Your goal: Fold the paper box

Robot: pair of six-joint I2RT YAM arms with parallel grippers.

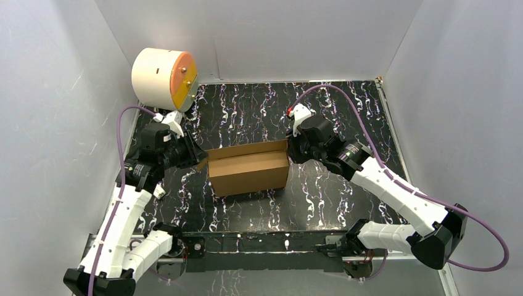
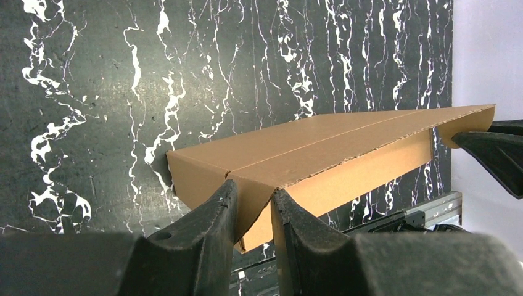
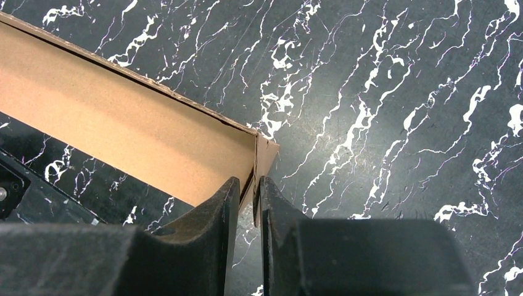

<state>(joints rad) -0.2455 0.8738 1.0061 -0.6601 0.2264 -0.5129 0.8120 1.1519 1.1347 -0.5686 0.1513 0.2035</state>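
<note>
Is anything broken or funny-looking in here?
Nothing is spilled or broken. The paper box sits a little crooked on the table, with the left fingers pinching one end and the right fingers pinching the other. The cream cylinder lies on its side in the far left corner.

Left hand (image 2: pixel 254 200) and right hand (image 3: pixel 249 191) both pinch narrowly.
</note>
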